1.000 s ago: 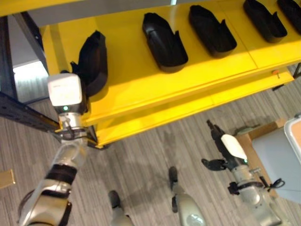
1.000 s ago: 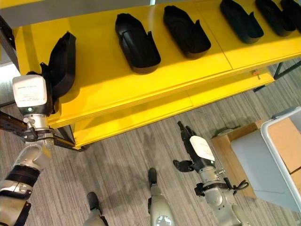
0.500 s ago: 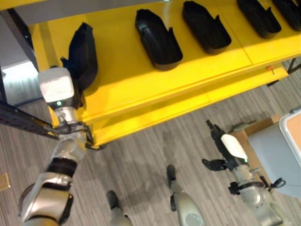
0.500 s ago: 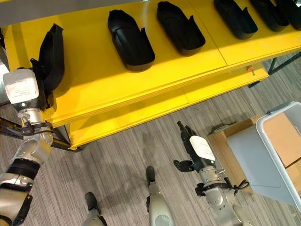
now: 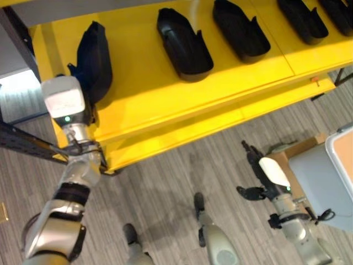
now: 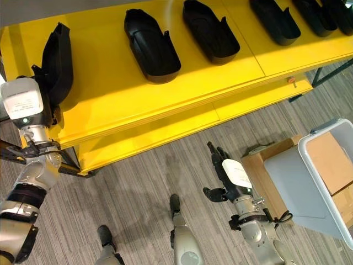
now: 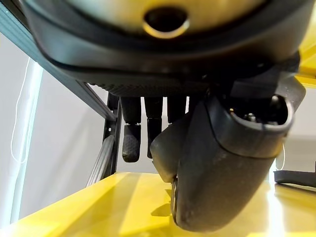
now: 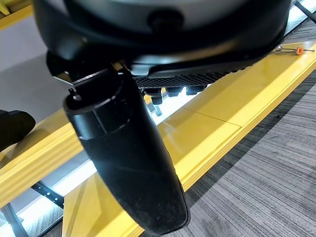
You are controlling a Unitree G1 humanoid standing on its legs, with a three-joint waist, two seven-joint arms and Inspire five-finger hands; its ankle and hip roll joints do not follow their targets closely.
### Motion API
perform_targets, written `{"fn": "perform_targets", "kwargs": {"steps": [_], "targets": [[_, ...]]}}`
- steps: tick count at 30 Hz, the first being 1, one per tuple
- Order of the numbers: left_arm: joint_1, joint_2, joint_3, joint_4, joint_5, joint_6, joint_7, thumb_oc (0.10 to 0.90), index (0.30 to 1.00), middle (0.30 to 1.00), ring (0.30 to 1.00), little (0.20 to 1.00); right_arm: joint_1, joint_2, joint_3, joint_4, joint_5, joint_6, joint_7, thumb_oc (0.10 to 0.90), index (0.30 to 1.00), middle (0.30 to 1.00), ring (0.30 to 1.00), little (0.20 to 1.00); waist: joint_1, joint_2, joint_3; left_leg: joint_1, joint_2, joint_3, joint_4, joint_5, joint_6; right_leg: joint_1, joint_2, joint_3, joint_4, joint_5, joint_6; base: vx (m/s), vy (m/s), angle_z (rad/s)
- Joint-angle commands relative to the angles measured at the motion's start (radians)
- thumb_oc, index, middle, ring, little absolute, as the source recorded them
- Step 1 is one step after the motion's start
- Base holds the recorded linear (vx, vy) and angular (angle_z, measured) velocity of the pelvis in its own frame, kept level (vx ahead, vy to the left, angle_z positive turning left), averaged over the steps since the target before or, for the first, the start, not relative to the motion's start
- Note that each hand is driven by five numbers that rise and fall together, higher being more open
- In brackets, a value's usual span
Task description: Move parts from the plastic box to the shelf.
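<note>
Looking down, you see your left hand (image 5: 66,102) raised at the near left corner of the yellow shelf (image 5: 149,88), right against a black part (image 5: 94,61) that stands on its edge there. From overhead you see mostly the hand's back, and your left wrist view shows straight fingers (image 7: 131,136) hanging down above the yellow surface; the hand is holding the part. More black parts (image 5: 183,41) lie flat in a row to the right. Your right hand (image 5: 265,179) hangs low over the floor, fingers relaxed and holding nothing. At the right stands the plastic box (image 6: 331,182).
</note>
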Motion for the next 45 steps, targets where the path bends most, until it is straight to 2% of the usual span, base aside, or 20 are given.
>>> {"fn": "perform_targets", "kwargs": {"steps": [1, 8, 9, 20, 39, 45], "targets": [[-0.097, 0.105, -0.005, 0.070, -0.047, 0.026, -0.005, 0.400, 0.300, 0.300, 0.300, 0.300, -0.072, -0.032, -0.053, -0.097, 0.022, -0.060, -0.070, 0.900, 1.000, 1.000, 1.000, 1.000, 0.003, -0.016, -0.013, 0.064, -0.053, 0.007, -0.006, -0.010, 0.071, -0.032, 0.072, -0.022, 0.183, -0.176, -0.009, 0.00, 0.000, 0.00], [-0.074, 0.112, -0.001, 0.065, -0.034, 0.027, -0.008, 0.400, 0.300, 0.300, 0.300, 0.300, -0.068, -0.031, -0.055, -0.097, 0.020, -0.060, -0.070, 0.900, 1.000, 1.000, 1.000, 1.000, 0.009, -0.015, -0.011, 0.056, -0.057, -0.003, -0.006, -0.011, 0.074, -0.034, 0.070, -0.030, 0.187, -0.181, -0.011, 0.00, 0.000, 0.00], [-0.077, 0.109, -0.006, 0.066, -0.032, 0.026, -0.009, 0.900, 1.000, 1.000, 1.000, 1.000, -0.070, -0.031, -0.055, -0.097, 0.021, -0.061, -0.071, 0.900, 1.000, 1.000, 1.000, 1.000, 0.009, -0.015, -0.011, 0.055, -0.058, -0.005, -0.006, -0.012, 0.075, -0.036, 0.069, -0.034, 0.191, -0.182, -0.011, 0.00, 0.000, 0.00], [-0.068, 0.120, -0.009, -0.007, 0.017, 0.024, -0.022, 0.900, 1.000, 1.000, 1.000, 1.000, -0.062, -0.030, -0.064, -0.098, 0.014, -0.057, -0.068, 0.900, 1.000, 1.000, 1.000, 1.000, 0.015, -0.009, -0.017, 0.058, -0.060, -0.010, -0.006, -0.020, 0.077, -0.034, 0.069, -0.034, 0.192, -0.185, -0.010, 0.00, 0.000, 0.00], [-0.042, 0.252, 0.070, -0.288, 0.181, -0.001, -0.050, 0.900, 1.000, 1.000, 1.000, 1.000, -0.056, -0.029, -0.095, -0.087, 0.009, -0.050, -0.036, 0.900, 1.000, 1.000, 1.000, 1.000, 0.036, 0.022, -0.019, 0.067, -0.070, -0.018, -0.006, -0.031, 0.083, -0.022, 0.063, -0.033, 0.189, -0.190, -0.013, 0.00, 0.000, 0.00], [-0.005, 0.270, 0.102, -0.363, 0.212, -0.022, -0.059, 0.900, 1.000, 1.000, 1.000, 1.000, -0.057, -0.021, -0.100, -0.084, 0.010, -0.047, -0.031, 0.900, 1.000, 1.000, 1.000, 1.000, 0.044, 0.033, -0.020, 0.071, -0.073, -0.023, -0.006, -0.034, 0.085, -0.015, 0.059, -0.036, 0.187, -0.193, -0.014, 0.00, 0.000, 0.00]]}}
